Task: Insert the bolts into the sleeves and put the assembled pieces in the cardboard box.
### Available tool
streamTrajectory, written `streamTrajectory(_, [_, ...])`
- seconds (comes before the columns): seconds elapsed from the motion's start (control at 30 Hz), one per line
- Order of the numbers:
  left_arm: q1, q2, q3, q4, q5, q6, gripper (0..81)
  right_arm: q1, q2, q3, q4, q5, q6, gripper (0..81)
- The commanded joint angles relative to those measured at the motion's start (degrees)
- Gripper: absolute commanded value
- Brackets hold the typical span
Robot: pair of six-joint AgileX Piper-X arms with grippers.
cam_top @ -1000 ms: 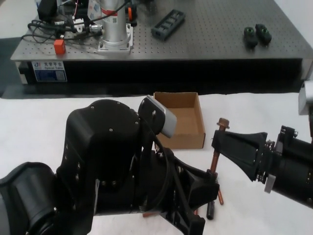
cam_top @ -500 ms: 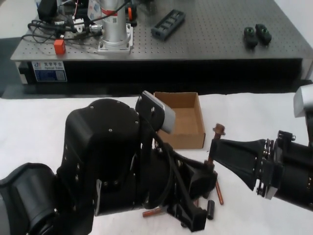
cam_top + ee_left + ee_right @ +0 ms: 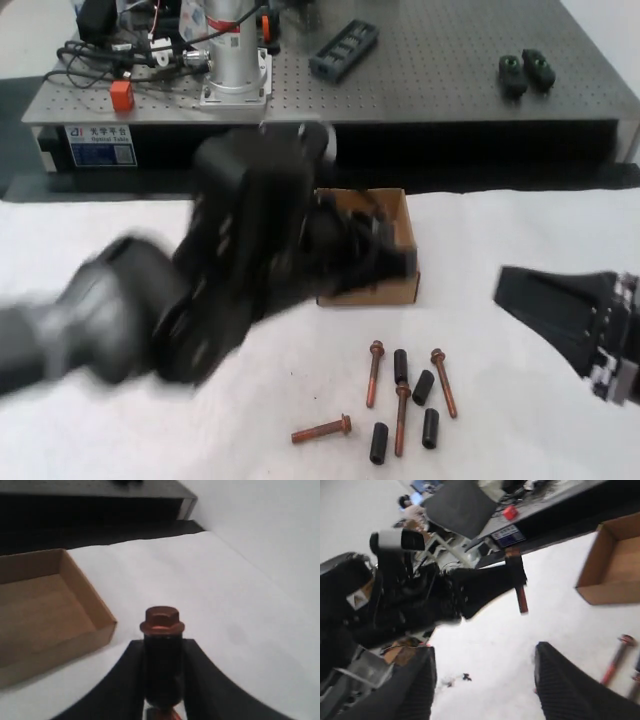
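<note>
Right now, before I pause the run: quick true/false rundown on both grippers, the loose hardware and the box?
1. The left gripper is shut on a bolt seated in a black sleeve. True.
2. The right gripper holds a bolt. False: its fingers stand apart with nothing between them.
3. The loose bolts lie inside the cardboard box. False: they lie on the white cloth, on the near side of the box.
4. Several loose sleeves lie among those bolts. True.
</note>
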Motion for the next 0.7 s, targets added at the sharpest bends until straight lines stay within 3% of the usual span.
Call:
streamTrajectory(0.0, [0.7, 2.2, -3.6, 1.6, -0.3, -1.0, 0.6, -0.9, -0.8, -0.2, 4.5, 1.4, -1.7, 42.9])
streamTrajectory(0.3, [4.2, 29.5, -38.9, 24.5, 3.3, -0.9, 0.6, -2.5, -1.3, -0.2, 20.1, 11.1, -6.7, 42.9])
streamTrajectory(0.5, [4.2, 38.0, -49.6, 29.7, 6.8, -4.0, 0.2, -2.5, -1.1, 0.0, 20.4, 13.5, -7.7, 42.9])
streamTrajectory(0.57, [4.2, 39.0, -50.1, 29.4, 7.0, -5.4, 3.3, -2.5, -0.5, 0.0, 20.4, 13.7, -7.7, 42.9])
streamTrajectory(0.67, [4.2, 39.5, -50.1, 29.6, 7.2, -6.7, 17.7, -2.5, 1.2, 0.0, 20.4, 14.0, -7.7, 42.9])
